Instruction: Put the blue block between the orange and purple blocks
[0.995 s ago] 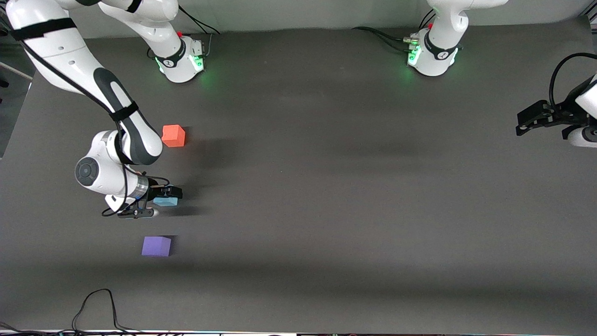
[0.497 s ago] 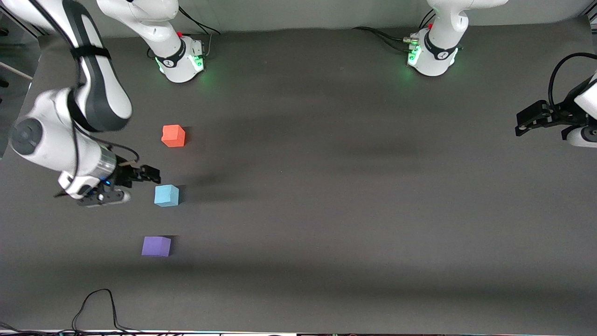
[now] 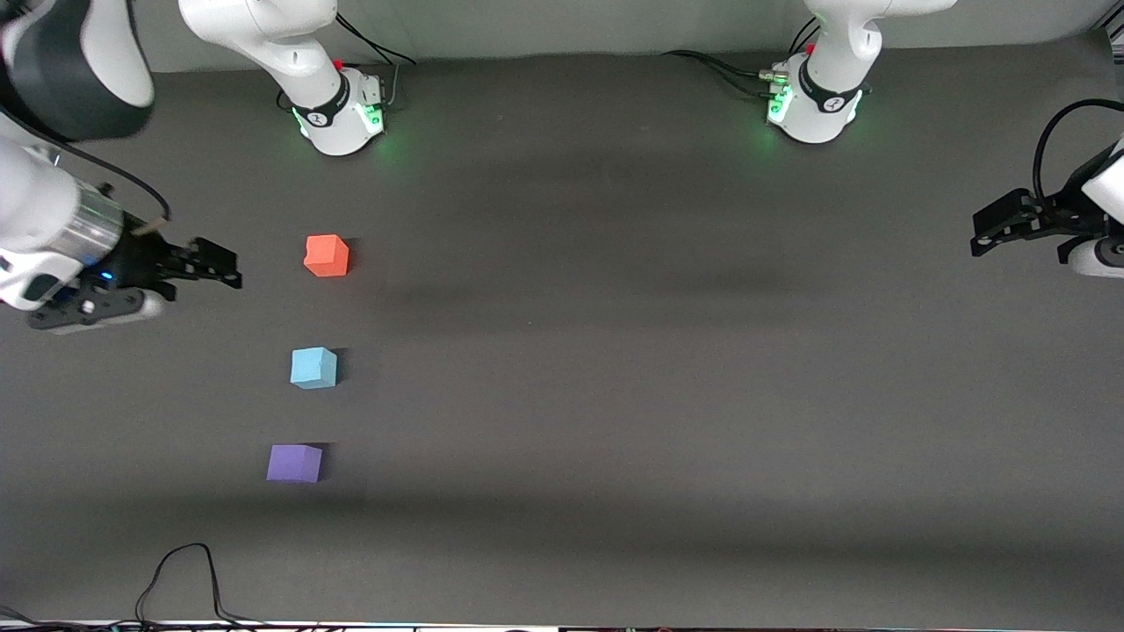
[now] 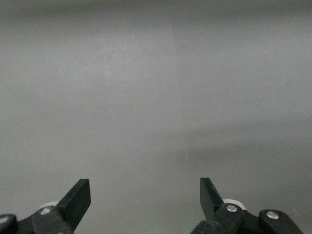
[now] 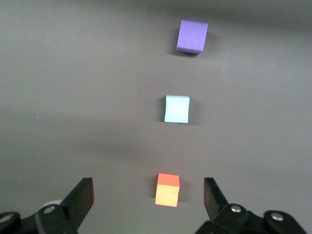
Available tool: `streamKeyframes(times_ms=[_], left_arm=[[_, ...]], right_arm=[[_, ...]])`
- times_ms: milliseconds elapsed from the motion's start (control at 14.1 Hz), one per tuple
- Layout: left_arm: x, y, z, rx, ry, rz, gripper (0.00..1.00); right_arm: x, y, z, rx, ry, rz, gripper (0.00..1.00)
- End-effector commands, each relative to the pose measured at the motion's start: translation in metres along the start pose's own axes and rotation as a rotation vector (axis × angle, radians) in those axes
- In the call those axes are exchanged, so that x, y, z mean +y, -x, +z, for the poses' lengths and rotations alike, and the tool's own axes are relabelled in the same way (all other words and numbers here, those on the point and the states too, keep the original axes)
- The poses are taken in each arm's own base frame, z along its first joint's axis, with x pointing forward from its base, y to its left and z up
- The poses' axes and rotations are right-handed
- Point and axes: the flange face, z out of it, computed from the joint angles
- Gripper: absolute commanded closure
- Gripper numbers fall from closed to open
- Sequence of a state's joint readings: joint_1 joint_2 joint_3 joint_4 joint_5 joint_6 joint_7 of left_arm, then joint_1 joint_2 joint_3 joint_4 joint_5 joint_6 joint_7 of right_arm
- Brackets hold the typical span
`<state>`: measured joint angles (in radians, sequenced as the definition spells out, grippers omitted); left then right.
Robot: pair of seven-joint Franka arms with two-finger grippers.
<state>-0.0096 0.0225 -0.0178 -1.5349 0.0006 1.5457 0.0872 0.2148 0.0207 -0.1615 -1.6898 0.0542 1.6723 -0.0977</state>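
Right pincer [image 3: 215, 265] raised over surface at right arm's end — fingers spread, empty. Left pincer [image 3: 988, 230] waits, fingers spread.

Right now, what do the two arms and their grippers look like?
Both arms are glossy white Frankas with dark grey joint sections and black cables strapped alongside. The bases glow green. The right gripper is black with flat wedge-shaped fingers, behind a silver wrist ring lit by a small blue light. The left gripper is also black, with a looping black cable.
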Motion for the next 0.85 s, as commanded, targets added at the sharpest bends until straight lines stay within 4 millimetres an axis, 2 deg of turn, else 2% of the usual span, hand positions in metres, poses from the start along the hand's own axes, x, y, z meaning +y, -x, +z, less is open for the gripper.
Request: streamKeyframes(times_ms=[0,142,782], left_arm=[[-0.003,0.005,-0.005,0.016,-0.015,0.011,0.00],[-0.003,0.006,-0.006,0.020,-0.014,0.011,0.00],[-0.005,0.004,-0.002,0.015,-0.013,0.008,0.00]], right_arm=[[0.013,0.001,-0.024,0.010,0.010,-0.035,0.00],[0.012,0.004,-0.035,0.004,0.008,-0.029,0.00],[0.003,0.009,-0.042,-0.024,-0.030,-0.008,0.00]])
